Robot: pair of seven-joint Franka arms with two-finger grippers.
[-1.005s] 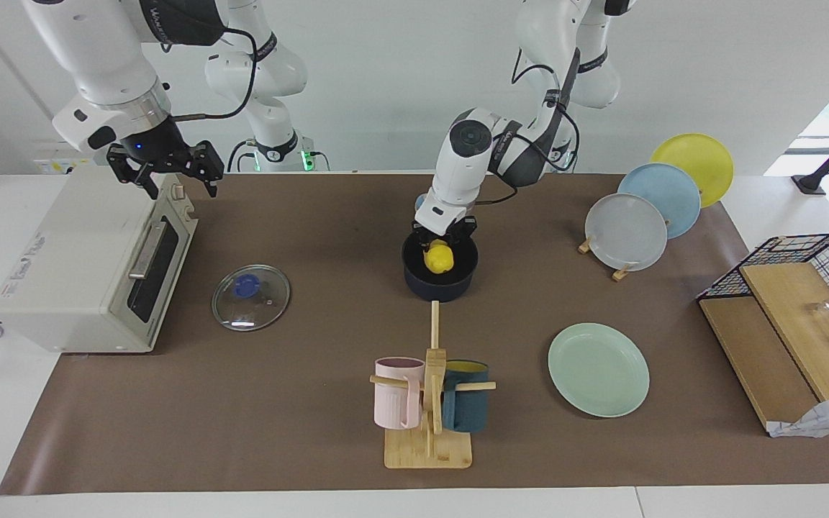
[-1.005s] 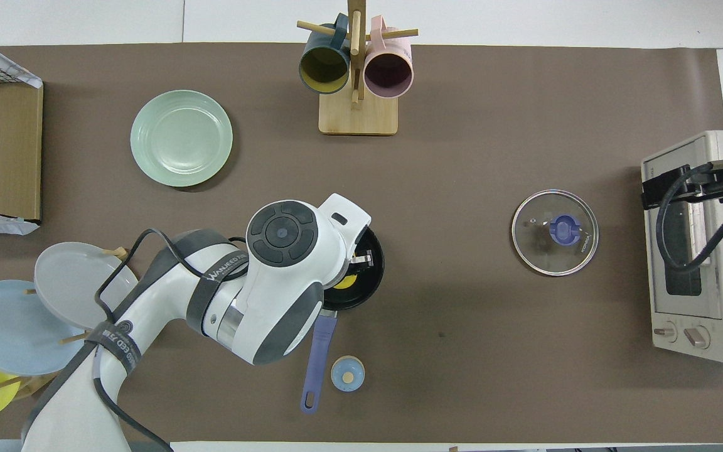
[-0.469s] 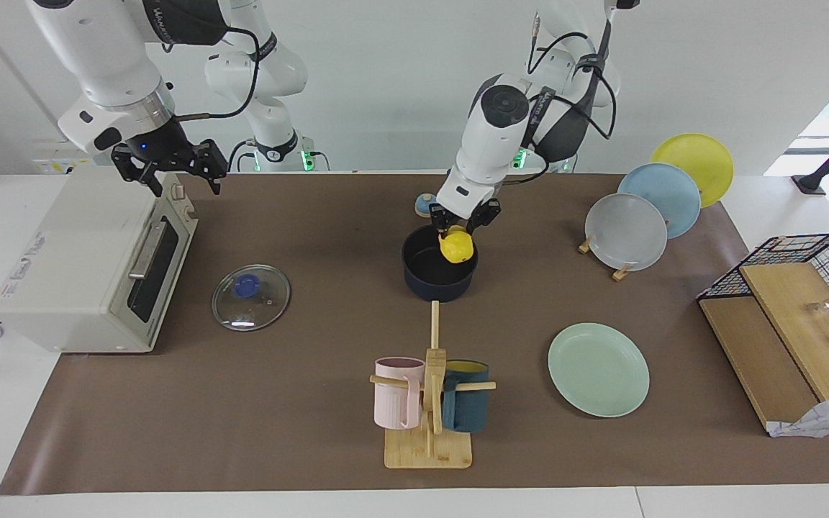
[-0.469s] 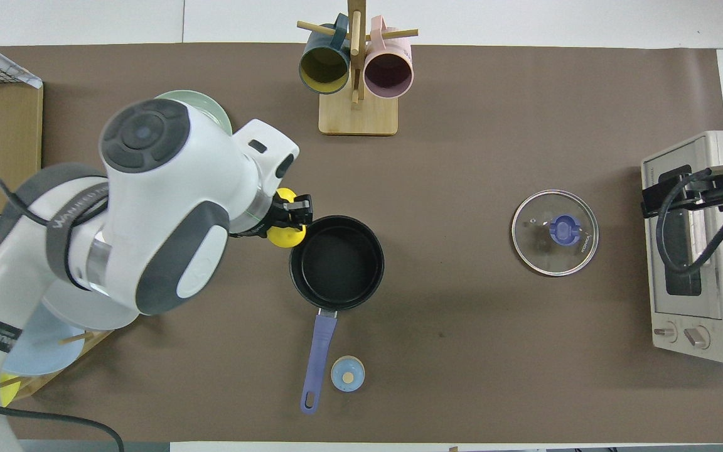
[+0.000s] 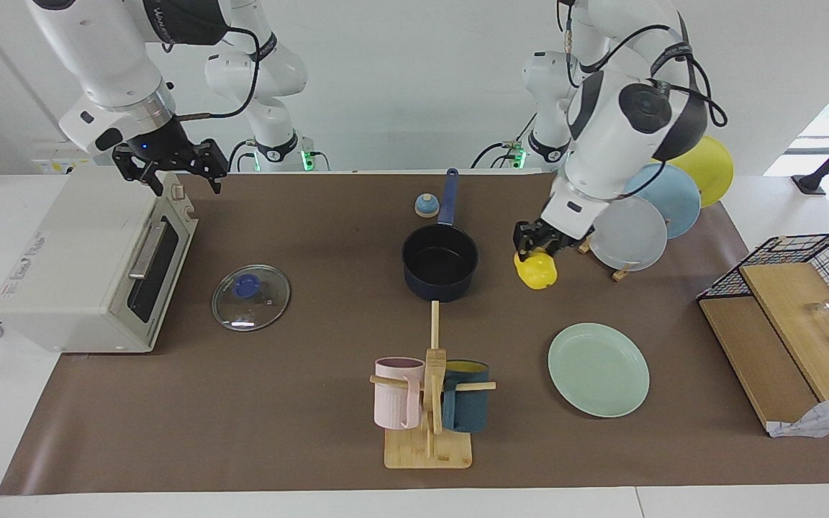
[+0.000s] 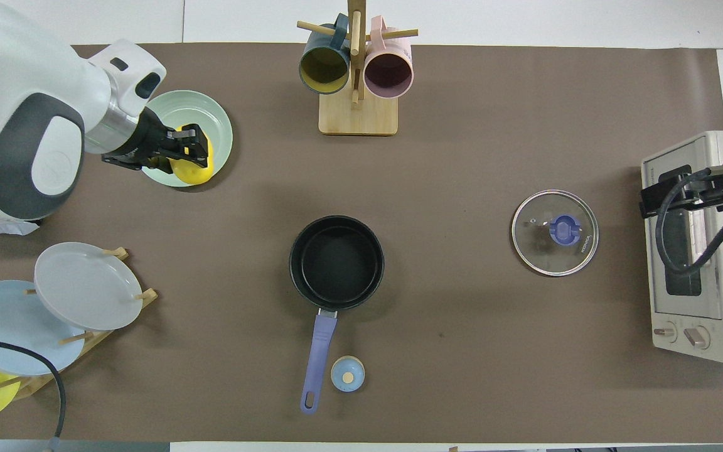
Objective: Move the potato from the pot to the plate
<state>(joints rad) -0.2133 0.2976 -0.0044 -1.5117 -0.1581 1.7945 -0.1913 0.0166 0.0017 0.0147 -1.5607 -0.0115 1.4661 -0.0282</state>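
Observation:
My left gripper (image 5: 538, 252) is shut on the yellow potato (image 5: 537, 271) and holds it up in the air over the mat, between the pot and the plate. In the overhead view the potato (image 6: 191, 166) overlaps the edge of the mint-green plate (image 6: 214, 119). The facing view shows it well above the plate (image 5: 598, 368) and not touching it. The navy pot (image 5: 440, 262) stands mid-table with a black inside, its long blue handle (image 6: 317, 355) pointing toward the robots. My right gripper (image 5: 170, 169) is open and waits over the toaster oven.
A toaster oven (image 5: 91, 259) and a glass lid (image 5: 250, 297) lie toward the right arm's end. A mug rack (image 5: 429, 403) stands farther from the robots than the pot. A rack of grey, blue and yellow plates (image 5: 627, 232) and a wire basket (image 5: 796, 302) stand at the left arm's end.
My left gripper lifted the potato out of the pot and carried it toward the left arm's end, toward the mint-green plate. The pot now shows empty. The right arm barely moved.

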